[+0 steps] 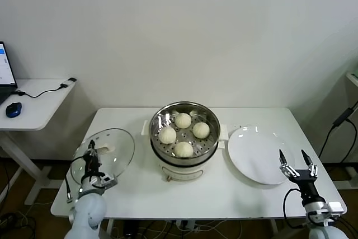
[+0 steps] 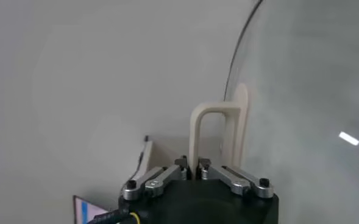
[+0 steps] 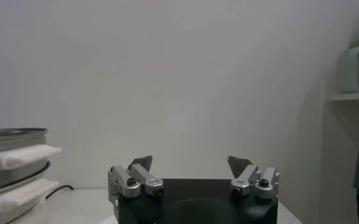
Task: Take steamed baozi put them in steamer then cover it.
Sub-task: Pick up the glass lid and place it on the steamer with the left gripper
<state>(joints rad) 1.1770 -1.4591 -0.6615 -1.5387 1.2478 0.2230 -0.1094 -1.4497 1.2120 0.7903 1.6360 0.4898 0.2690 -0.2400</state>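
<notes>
White wall backs a white table (image 1: pixel 140 194), with a second, smaller desk (image 1: pixel 39 107) off to the robot's left carrying a blue mouse (image 1: pixel 13 109) and a cable. At the middle of the table stands the steamer (image 1: pixel 184 117), a shiny steel basket on a white cooker base; its side handles also show at the edge of the right wrist view. Four steamed baozi (image 1: pixel 183 120) sit inside on the perforated bottom, close together in a rough diamond, none stacked. The basket is uncovered.

Near the table's left edge, the cover (image 1: pixel 114 152), a clear glass lid with a metal rim, is tilted up off the surface rather than lying flat. The left gripper (image 1: pixel 91 159) is clenched on the lid's white handle (image 2: pixel 219 137); in the left wrist view the fingers (image 2: pixel 161 178) meet tight around the base of that arched handle, with the glass curving away behind it.

A white plate (image 1: pixel 254 152) lies flat on the table's right side, just beside the cooker base and apart from it. The right gripper (image 1: pixel 298 163) hovers near the plate's right rim, close to the table's front right corner, its fingers (image 3: pixel 141 172) spread wide with nothing between them.
</notes>
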